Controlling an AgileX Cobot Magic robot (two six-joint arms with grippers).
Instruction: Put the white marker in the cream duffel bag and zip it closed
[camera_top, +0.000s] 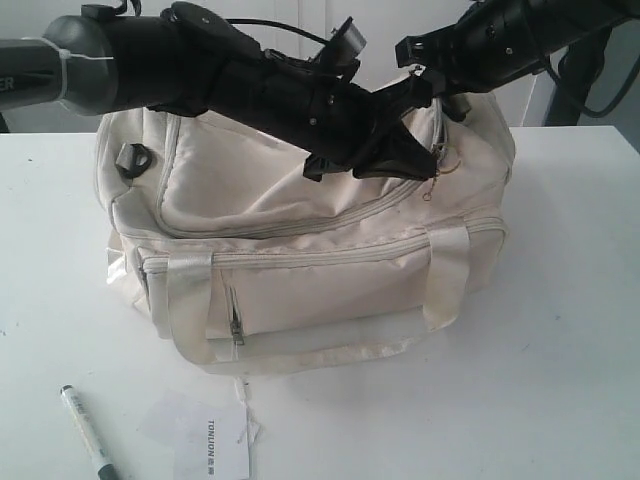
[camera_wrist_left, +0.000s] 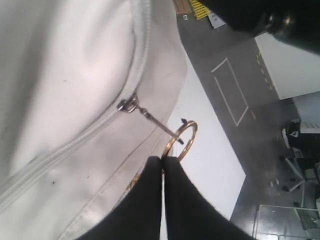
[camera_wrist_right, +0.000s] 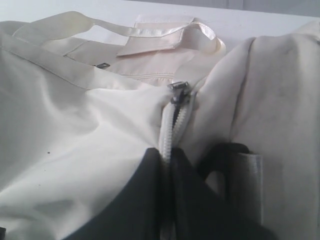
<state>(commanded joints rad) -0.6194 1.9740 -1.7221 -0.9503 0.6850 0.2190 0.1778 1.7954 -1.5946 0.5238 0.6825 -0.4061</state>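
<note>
The cream duffel bag (camera_top: 300, 230) stands mid-table. The white marker (camera_top: 88, 445) lies on the table in front of the bag's left end, apart from both grippers. My left gripper (camera_top: 412, 160) reaches across the bag's top to its right end. There it (camera_wrist_left: 162, 160) is shut on the gold ring (camera_wrist_left: 186, 137) of the top zipper's pull, and the slider (camera_wrist_left: 128, 104) sits just beyond. My right gripper (camera_top: 432, 95) comes in from the upper right. It (camera_wrist_right: 167, 152) is shut on the bag's white zipper tape (camera_wrist_right: 167, 131) just below a slider (camera_wrist_right: 178, 91).
A flat white paper tag (camera_top: 213, 450) with print lies beside the marker near the table's front edge. The bag's front strap (camera_top: 300, 350) droops onto the table. A dark end clip (camera_wrist_right: 222, 152) sits beside my right fingers. Beyond the table's right edge is grey floor (camera_wrist_left: 240, 60).
</note>
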